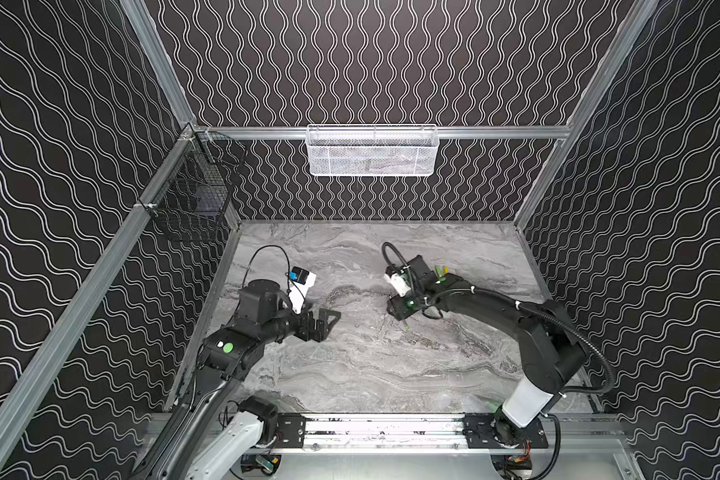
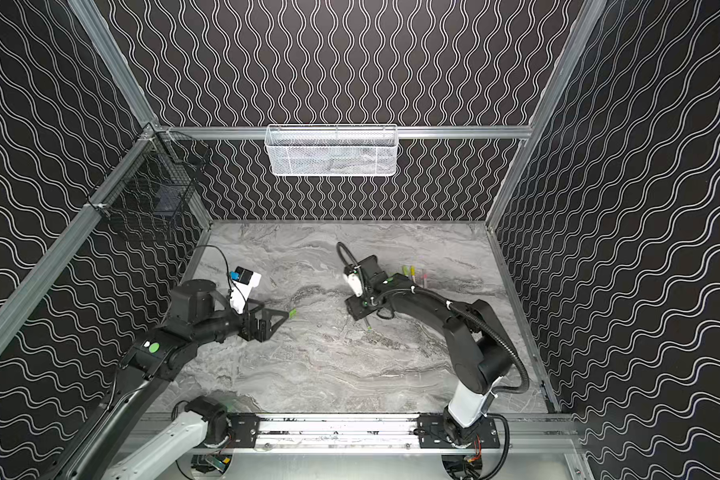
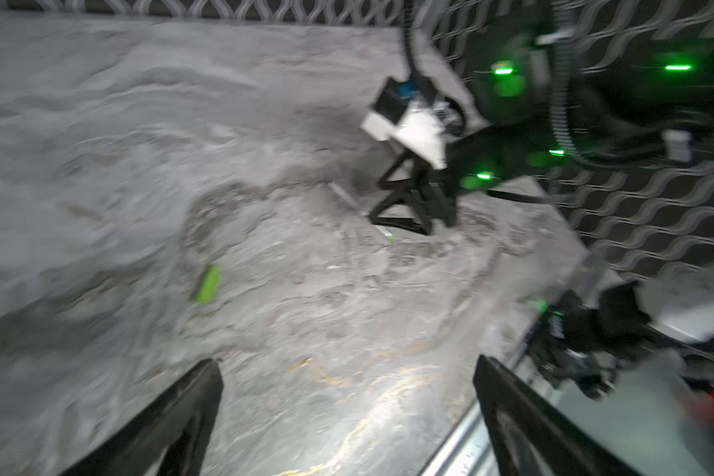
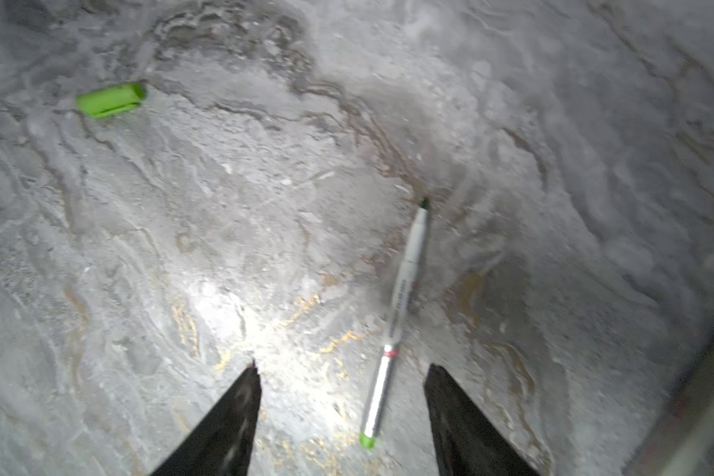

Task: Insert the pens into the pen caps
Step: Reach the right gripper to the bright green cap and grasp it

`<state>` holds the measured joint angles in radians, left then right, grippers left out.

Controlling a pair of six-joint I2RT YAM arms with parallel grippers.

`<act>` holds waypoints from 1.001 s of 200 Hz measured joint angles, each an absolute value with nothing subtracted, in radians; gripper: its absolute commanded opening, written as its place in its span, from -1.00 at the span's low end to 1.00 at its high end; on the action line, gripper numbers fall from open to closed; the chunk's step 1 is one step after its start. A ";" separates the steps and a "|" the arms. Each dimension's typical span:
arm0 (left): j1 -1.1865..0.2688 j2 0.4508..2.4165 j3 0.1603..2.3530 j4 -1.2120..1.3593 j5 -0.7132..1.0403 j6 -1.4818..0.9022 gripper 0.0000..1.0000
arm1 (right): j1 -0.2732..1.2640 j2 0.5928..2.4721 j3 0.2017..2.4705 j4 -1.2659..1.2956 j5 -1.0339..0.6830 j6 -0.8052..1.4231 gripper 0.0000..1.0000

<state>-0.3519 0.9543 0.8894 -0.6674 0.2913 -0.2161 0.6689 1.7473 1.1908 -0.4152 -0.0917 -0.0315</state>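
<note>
In both top views the left end effector [image 2: 285, 314] sits toward the left edge of the grey marbled tabletop [image 2: 308, 374], jaws spread with nothing between them. In a top view a short lime green plastic pen cap [image 2: 292, 312] lies just off its tips. The right end effector [image 2: 356, 313] points down near the middle of the tabletop, and a thin white-barrelled marker pen with a green end [image 2: 367, 325] shows beside it. Three more pens with green, yellow and pink ends [image 2: 413, 273] lie side by side toward the far right corner, behind the right arm [image 2: 433, 303].

The left wrist view is blurred. It shows the left end effector [image 3: 347, 366] gaping and the pen cap [image 3: 208, 284] ahead on the tabletop, apart from both fingers [image 3: 190, 412].

The right wrist view shows the right end effector [image 4: 341, 366] released. The marker pen [image 4: 402, 296] lies flat on the tabletop, its green end between the spread fingers [image 4: 231, 420] and touching neither. The pen cap [image 4: 111, 99] lies well apart from it.
</note>
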 measured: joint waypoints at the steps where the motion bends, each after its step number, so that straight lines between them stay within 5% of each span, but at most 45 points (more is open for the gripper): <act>1: -0.352 0.956 0.890 -0.669 0.286 -0.217 0.97 | 0.670 1.748 1.192 -0.415 -0.092 -0.031 0.34; 96: -0.213 0.955 0.923 -0.805 -0.173 -0.289 0.97 | 0.811 1.972 1.377 -0.362 -0.262 0.097 0.40; 200: -0.164 0.927 0.923 -0.817 -0.200 -0.292 0.97 | 0.843 2.263 1.679 -0.313 -0.477 0.201 0.46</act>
<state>-0.1638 0.9272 0.9230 -0.8165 -0.2005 -0.2920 0.8429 2.2627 1.6791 -0.3126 -0.4770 0.2012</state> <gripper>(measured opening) 0.986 0.727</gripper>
